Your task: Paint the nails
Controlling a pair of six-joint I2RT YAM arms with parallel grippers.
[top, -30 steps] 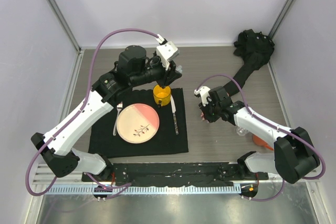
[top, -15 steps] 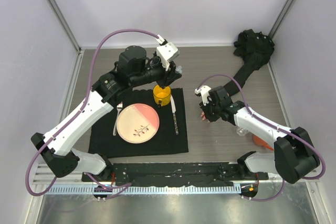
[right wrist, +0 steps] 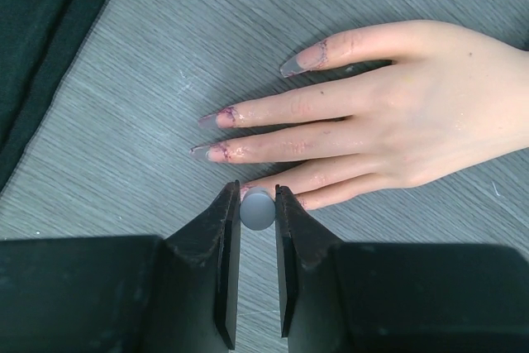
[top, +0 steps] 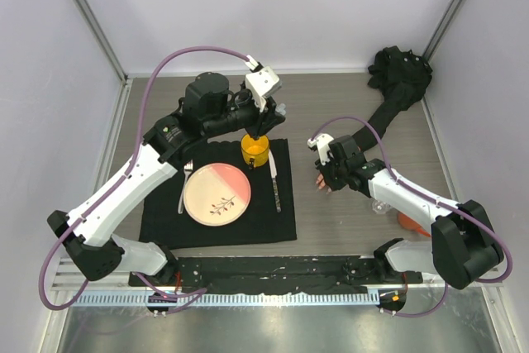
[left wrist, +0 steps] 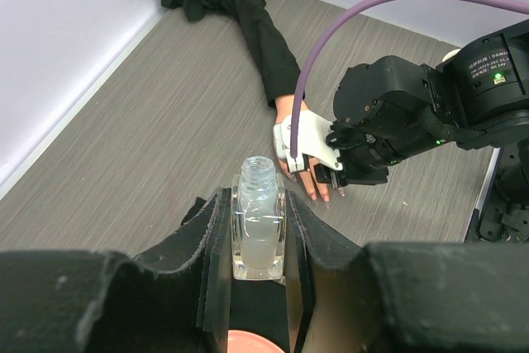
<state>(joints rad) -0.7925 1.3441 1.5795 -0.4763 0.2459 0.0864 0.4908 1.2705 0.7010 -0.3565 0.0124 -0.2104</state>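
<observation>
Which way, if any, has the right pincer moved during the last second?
Yes, slightly: in the top view the right pincer has shifted right and up, away from the mat's right edge.

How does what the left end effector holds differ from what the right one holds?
The left end effector grips a clear glass bottle, upright and uncapped; the right end effector pinches a small grey round piece, much smaller and opaque. The left end effector is by the orange cup on the black mat; the right one is over the mannequin hand, beside its fingers. Both are shut on their load.
</observation>
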